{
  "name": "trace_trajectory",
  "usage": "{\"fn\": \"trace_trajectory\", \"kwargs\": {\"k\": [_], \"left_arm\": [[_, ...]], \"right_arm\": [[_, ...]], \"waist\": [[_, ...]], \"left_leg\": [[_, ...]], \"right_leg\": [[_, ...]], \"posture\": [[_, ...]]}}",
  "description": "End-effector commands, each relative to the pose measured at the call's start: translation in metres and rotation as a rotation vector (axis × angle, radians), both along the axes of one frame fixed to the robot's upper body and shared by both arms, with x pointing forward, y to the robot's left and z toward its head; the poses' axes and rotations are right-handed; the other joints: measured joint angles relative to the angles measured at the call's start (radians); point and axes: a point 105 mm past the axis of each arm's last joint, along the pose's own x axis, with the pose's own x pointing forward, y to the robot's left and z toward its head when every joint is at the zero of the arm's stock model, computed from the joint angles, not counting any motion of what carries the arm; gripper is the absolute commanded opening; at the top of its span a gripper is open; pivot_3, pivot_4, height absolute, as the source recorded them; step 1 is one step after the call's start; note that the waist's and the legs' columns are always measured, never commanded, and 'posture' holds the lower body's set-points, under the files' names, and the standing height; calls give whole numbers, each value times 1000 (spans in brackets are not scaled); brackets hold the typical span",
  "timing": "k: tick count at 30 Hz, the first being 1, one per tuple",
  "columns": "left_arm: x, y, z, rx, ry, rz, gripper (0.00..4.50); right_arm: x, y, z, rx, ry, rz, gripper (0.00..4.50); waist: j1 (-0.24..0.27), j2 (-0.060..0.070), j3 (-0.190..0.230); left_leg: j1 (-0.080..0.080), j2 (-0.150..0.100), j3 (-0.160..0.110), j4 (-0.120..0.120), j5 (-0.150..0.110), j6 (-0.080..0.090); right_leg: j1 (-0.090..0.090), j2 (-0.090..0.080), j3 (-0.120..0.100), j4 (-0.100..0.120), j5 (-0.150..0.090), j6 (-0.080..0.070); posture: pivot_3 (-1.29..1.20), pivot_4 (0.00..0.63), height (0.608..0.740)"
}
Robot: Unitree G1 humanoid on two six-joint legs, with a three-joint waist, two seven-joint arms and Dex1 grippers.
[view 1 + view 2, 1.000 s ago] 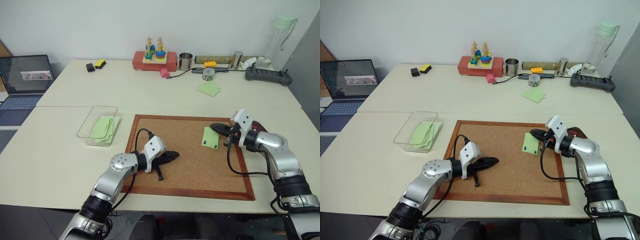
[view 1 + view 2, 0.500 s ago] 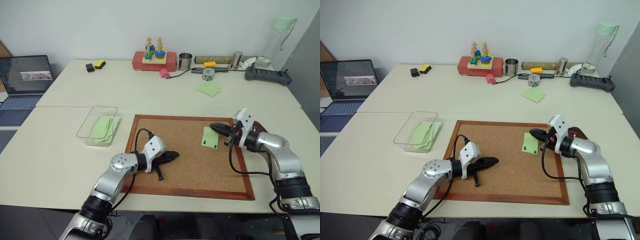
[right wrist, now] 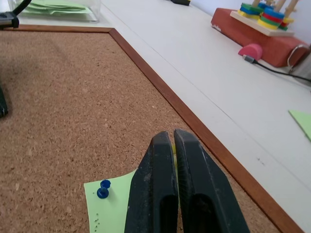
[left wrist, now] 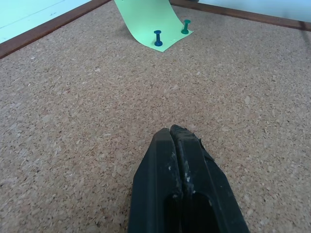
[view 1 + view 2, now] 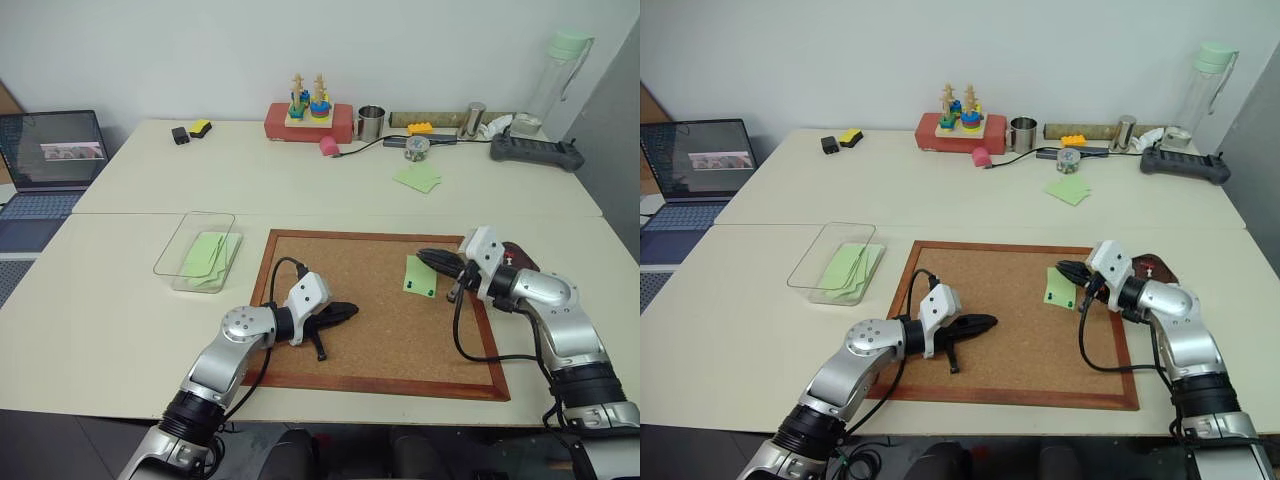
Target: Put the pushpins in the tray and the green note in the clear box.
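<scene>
Over corkboard (image 5: 380, 310), both tools are closed: left (image 5: 352, 310) empty, right (image 5: 424, 254) at green note (image 5: 420, 275).

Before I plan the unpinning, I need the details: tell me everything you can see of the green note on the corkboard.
The green note is a small pale-green paper rectangle lying on the corkboard, near its right edge. Two pushpins, one blue and one green, stand in one end; the other end curls up off the cork. Tiny pin holes dot the paper near the blue pin. The shut right hand hangs at its upper edge, with something yellow barely visible between the fingers; whether the hand touches the paper is unclear.
</scene>
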Motion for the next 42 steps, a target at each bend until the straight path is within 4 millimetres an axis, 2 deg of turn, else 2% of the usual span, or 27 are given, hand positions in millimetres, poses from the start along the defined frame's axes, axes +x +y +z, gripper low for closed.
{"fn": "trace_trajectory", "kwargs": {"k": [1,12,19,24,33,42], "left_arm": [[-6,16,-39,112,133,66,0],[-7,14,-39,105,133,57,0],[-8,13,-39,103,134,53,0],[-8,13,-39,104,133,50,0],[-9,13,-39,106,136,46,0],[-11,13,-40,109,141,43,0]], "right_arm": [[-3,7,8,-61,-132,45,54],[-5,3,2,-201,-335,99,54],[-6,0,-8,-274,-373,127,54],[-1,0,-1,-181,-324,87,54],[12,-5,16,125,-69,-49,54],[15,-10,24,242,78,-101,54]], "waist": [[0,0,0],[0,0,0],[0,0,0],[0,0,0],[0,0,0],[1,0,0]], "left_leg": [[0,0,0,0,0,0],[0,0,0,0,0,0],[0,0,0,0,0,0],[1,0,0,0,0,0],[0,0,-1,0,0,0],[0,0,-2,-1,0,0]], "right_leg": [[0,0,0,0,0,0],[0,0,0,0,0,0],[1,0,0,-1,0,0],[1,0,0,-1,0,0],[1,-1,2,-1,0,0],[1,-1,1,-3,0,0]], "posture": [[0,150,740],[0,150,740],[0,150,740],[0,150,740],[0,150,740],[0,150,740]]}}
